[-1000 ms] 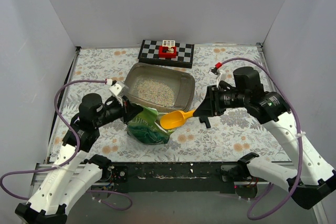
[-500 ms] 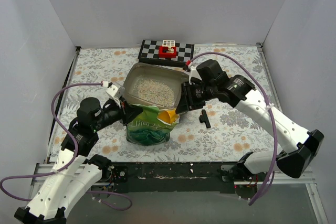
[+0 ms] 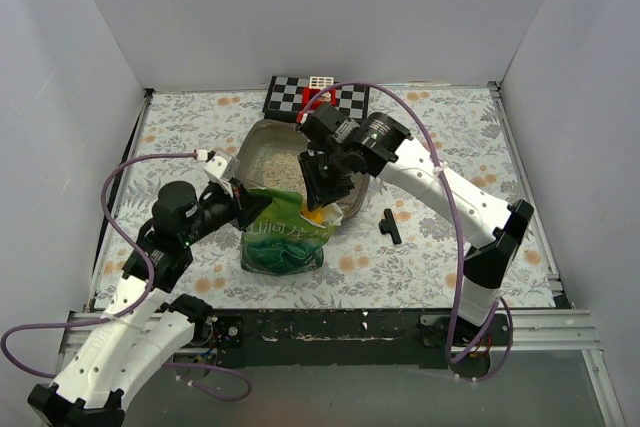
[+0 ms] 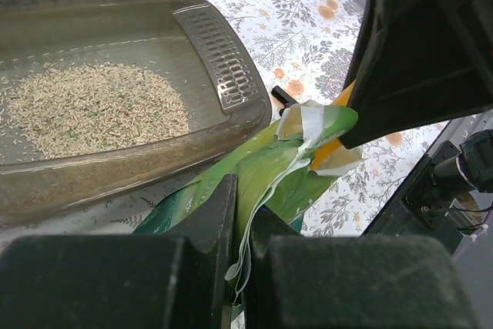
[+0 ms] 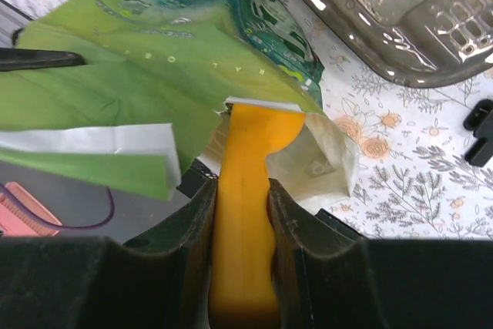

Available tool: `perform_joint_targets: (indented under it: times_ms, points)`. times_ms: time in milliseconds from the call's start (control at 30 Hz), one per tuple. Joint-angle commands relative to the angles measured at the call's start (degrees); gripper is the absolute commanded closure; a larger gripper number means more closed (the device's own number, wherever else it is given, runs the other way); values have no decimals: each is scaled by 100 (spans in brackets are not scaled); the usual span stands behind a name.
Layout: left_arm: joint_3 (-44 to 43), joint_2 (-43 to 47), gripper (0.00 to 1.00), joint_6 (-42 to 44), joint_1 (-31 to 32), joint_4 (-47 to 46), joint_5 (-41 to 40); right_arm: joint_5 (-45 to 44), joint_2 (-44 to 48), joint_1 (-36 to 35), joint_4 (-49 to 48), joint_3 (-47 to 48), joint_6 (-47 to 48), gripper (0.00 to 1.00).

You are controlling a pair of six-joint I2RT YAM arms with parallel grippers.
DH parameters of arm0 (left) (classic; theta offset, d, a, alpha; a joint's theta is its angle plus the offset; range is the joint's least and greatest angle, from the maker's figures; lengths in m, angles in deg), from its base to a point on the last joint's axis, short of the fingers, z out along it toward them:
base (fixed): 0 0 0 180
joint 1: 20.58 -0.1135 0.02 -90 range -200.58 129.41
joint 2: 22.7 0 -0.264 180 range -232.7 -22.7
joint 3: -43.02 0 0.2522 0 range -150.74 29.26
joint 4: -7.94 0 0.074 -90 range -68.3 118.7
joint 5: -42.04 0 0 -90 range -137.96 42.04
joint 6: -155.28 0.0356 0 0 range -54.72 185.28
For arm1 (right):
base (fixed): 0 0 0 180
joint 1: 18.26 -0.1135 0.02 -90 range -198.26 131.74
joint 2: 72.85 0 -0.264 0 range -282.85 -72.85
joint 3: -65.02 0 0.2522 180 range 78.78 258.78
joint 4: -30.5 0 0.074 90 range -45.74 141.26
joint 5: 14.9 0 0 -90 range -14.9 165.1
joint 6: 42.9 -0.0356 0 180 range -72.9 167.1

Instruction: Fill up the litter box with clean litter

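Note:
The grey-brown litter box (image 3: pixel 262 139) sits mid-table with a patch of pale litter (image 3: pixel 278 169) on its floor; both show in the left wrist view, the box (image 4: pixel 223 75) and the litter (image 4: pixel 92 109). A green bag (image 3: pixel 283 235) stands against the box's near wall. My left gripper (image 3: pixel 243 209) is shut on the bag's top edge (image 4: pixel 254 182). My right gripper (image 3: pixel 322 195) is shut on the handle of a yellow-orange scoop (image 5: pixel 245 190), whose head is down inside the bag's open mouth (image 5: pixel 231 109), hidden.
A black-and-white checkered board (image 3: pixel 300 97) with a small red-and-white object lies behind the box. A small black part (image 3: pixel 391 226) lies on the floral table cover right of the box, also in the right wrist view (image 5: pixel 481 130).
My right arm swung left from beside the box to above the bag, and the scoop went from lying level to pointing down into the bag's mouth. My left gripper kept its hold.

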Motion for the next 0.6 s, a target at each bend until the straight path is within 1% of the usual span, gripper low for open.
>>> perform_joint_targets:
  times_ms: [0, 133, 233, 333, 433, 567]
  points:
    - [309, 207, 100, 74, 113, -400, -36, -525, 27, -11, 517, -71, -50, 99]
    - [547, 261, 100, 38, 253, -594, 52, -429, 62, -46, 430, -624, -138, 99]
    - [592, 304, 100, 64, 350, -673, 34, -26, 237, -46, 70, -1186, -208, 99]
    - [679, 313, 100, 117, 420, -735, 96, 448, 571, -3, -737, -2107, -366, 99]
    - [697, 261, 100, 196, 456, -726, 359, 1037, 983, 85, -1738, -3215, -629, 99]
    - [793, 234, 100, 267, 482, -840, 702, 1530, 1459, 182, -3003, -4524, -1007, 99]
